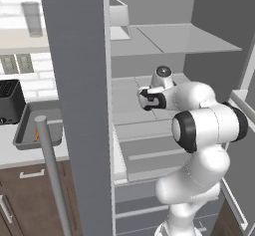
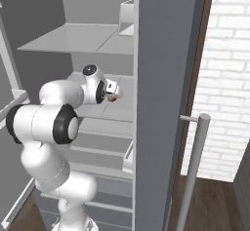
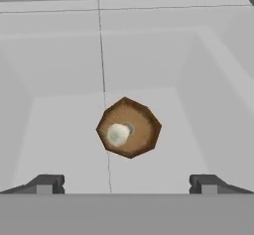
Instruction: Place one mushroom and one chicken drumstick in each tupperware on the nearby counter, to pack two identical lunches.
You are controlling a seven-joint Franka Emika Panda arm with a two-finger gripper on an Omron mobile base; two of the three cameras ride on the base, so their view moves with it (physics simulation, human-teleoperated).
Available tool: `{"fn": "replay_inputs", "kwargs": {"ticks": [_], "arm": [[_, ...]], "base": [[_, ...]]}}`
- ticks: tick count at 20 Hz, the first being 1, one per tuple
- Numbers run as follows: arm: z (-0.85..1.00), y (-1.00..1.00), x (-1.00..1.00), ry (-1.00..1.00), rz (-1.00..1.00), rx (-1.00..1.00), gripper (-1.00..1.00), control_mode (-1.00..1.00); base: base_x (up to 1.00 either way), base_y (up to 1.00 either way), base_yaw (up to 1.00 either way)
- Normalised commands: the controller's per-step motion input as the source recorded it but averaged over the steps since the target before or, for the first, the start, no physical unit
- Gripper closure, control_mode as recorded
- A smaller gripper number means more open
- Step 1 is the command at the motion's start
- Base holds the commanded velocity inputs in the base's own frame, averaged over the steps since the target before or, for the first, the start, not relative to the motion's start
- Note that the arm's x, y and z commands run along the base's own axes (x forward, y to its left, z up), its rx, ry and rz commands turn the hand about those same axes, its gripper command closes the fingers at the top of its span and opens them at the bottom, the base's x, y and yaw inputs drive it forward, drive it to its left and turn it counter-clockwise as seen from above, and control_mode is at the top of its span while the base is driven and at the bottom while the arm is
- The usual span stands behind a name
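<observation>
Inside the open fridge, your gripper [image 3: 127, 183] hangs with its jaws spread wide, both fingertips [image 3: 47, 183] clear of everything. Just ahead of the fingertips, midway between them, you see the brown-capped mushroom [image 3: 128, 127] lying on the pale floor of a fridge shelf [image 3: 59, 149], its whitish stem end turned toward the camera. Nothing touches the mushroom. Left of the fridge, on the counter [image 1: 20, 155], sits a grey tupperware [image 1: 27, 130] with something orange in it, beside the black toaster [image 1: 10, 100].
</observation>
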Motion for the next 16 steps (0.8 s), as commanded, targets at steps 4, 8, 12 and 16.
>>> {"fn": "replay_inputs", "kwargs": {"ticks": [4, 8, 12, 16], "arm": [[-0.12, -0.14, 0.50, 0.06, 0.00, 0.00, -1.00, -1.00], [-0.34, -0.01, 0.40, 0.02, 0.00, -0.03, -1.00, -1.00], [-0.26, 0.00, 0.35, 0.06, 0.00, -0.02, -1.00, -1.00], [-0.08, 0.00, 0.21, 0.08, 0.00, 0.00, -1.00, -1.00]], "base": [[0.00, 0.00, 0.00], [0.00, 0.00, 0.00], [0.00, 0.00, 0.00], [0.00, 0.00, 0.00]]}}
